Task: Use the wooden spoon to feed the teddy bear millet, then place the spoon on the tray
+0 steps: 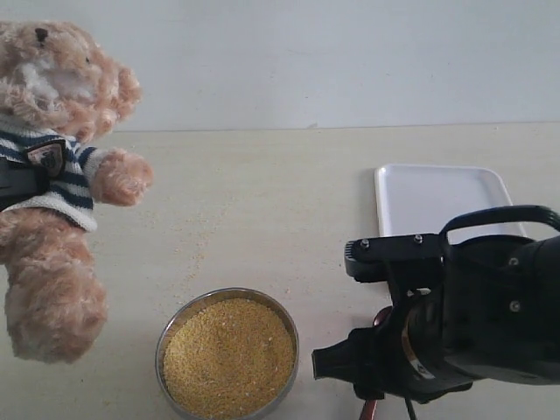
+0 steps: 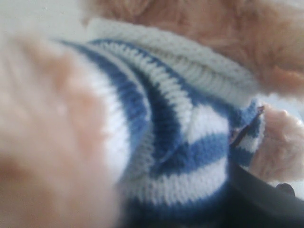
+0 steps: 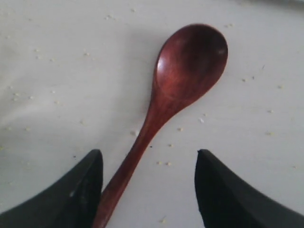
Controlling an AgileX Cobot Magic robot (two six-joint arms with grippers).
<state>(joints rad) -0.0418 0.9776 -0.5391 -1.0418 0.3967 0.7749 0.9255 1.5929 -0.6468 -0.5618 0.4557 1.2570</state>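
Right gripper (image 3: 149, 159) hung low over the table (image 3: 57, 71), jaws partly open, nothing held. Wooden spoon (image 3: 187, 66) lay flat on the table beneath it, bowl facing up and empty. The handle ran back between the two black fingers (image 3: 71, 194), close against one of them and well clear of the other. Whether that finger touched the handle could not be told. Loose grains (image 3: 164, 163) lay scattered on the surface around the spoon.

In the exterior view the right arm covered most of the spoon, and only slivers of red-brown showed under it. Millet (image 1: 229, 357) filled a round metal bowl (image 1: 161, 341) at the near edge of the table, just left of the arm. A thin trail of grain was scattered on the table beyond the bowl. Tray (image 1: 437, 201) sat behind the arm, white and bare where visible, its near end hidden by the arm.

Teddy bear (image 1: 52, 131) hung upright off the table at the far left, well apart from the spoon, one arm reaching toward the middle. Left gripper (image 1: 17, 182) showed as a black part against the striped shirt (image 2: 180, 142). Its wrist view was filled with blurred knit and fur, so its grip could not be read.
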